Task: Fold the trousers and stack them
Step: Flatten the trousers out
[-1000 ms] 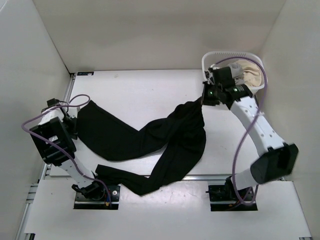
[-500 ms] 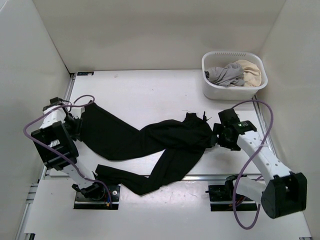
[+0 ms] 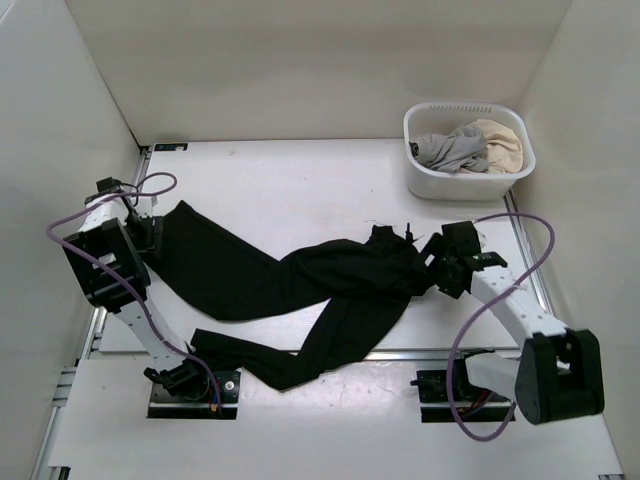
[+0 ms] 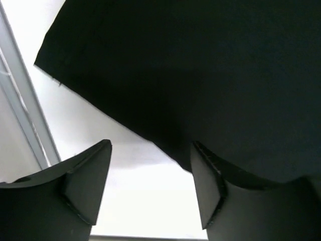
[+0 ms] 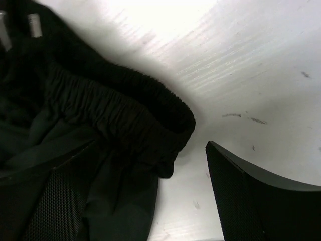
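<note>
Black on white: brackets the crumpled trousers [image 3: 300, 285], left gripper [image 3: 152, 238] gaping at a leg hem [image 4: 80, 65], right gripper [image 3: 432, 268] gaping at the waistband [image 5: 120, 105], seemingly to stretch them flat.

Matte black cloth, soft and plain, in the trousers [image 3: 300, 285]; puckered, ribbed elastic at the waistband [image 5: 115, 108] between the right fingers [image 5: 261, 201]. Dull black plastic, finely grained, on those fingers and on the left fingers [image 4: 210, 191]. Smooth white tabletop [image 5: 241, 55] beneath, faintly glossy, lightly scuffed.
</note>
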You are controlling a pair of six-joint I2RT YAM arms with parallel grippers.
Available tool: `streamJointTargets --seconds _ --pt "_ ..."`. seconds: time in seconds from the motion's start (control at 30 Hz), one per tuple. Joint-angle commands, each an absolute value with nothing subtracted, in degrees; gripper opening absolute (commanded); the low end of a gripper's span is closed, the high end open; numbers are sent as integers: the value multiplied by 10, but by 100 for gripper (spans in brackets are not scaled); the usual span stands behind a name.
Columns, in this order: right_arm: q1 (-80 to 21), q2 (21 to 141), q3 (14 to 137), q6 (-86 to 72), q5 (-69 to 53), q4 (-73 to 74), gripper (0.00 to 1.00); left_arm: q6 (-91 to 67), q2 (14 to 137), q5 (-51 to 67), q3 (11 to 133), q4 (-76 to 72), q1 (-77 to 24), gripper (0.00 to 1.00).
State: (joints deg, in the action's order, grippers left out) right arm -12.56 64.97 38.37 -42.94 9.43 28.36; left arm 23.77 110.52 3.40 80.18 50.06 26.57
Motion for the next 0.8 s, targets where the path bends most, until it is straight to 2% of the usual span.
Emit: streamJointTargets --seconds 0.0,0.13,0.27,0.3,0.33,0.37,0.4,0.43,0.47,0.5,0.53,0.57,0.6,0.67,0.77 --pt "-100 693 367 -468 20 171 91 217 1118 28 818 477 267 76" --pt "-92 746 361 -468 -32 127 90 211 1134 23 818 454 267 82" --pt "-92 773 361 -463 -33 122 89 192 1169 -32 823 413 267 92" --pt "-92 781 361 -463 -39 122 87 192 1177 -33 824 413 267 93" --pt "-92 791 366 -463 -39 117 84 192 1184 -38 830 413 267 93" --pt "-87 796 367 -463 -39 112 73 192 1190 -29 836 413 267 93" --pt "-87 802 367 -469 -39 112 65 192 1198 -19 836 413 267 87" --pt "-87 815 372 -469 -39 106 52 199 1198 11 836 413 267 72" --pt "-87 821 372 -475 -45 106 47 206 1198 26 836 413 267 49" --pt "-87 831 389 -469 -45 106 40 206 1192 43 830 413 267 14" --pt "-87 831 401 -469 -45 106 34 206 1192 48 830 413 267 14" --pt "-87 838 416 -460 -36 119 22 213 1185 48 830 413 267 14" --pt "-82 838 432 -446 -28 129 17 213 1178 48 830 419 267 14" --pt "-82 843 510 -423 -3 160 10 228 1172 48 861 432 267 14" --pt "-76 854 675 -368 53 254 6 239 1166 35 942 474 267 14"
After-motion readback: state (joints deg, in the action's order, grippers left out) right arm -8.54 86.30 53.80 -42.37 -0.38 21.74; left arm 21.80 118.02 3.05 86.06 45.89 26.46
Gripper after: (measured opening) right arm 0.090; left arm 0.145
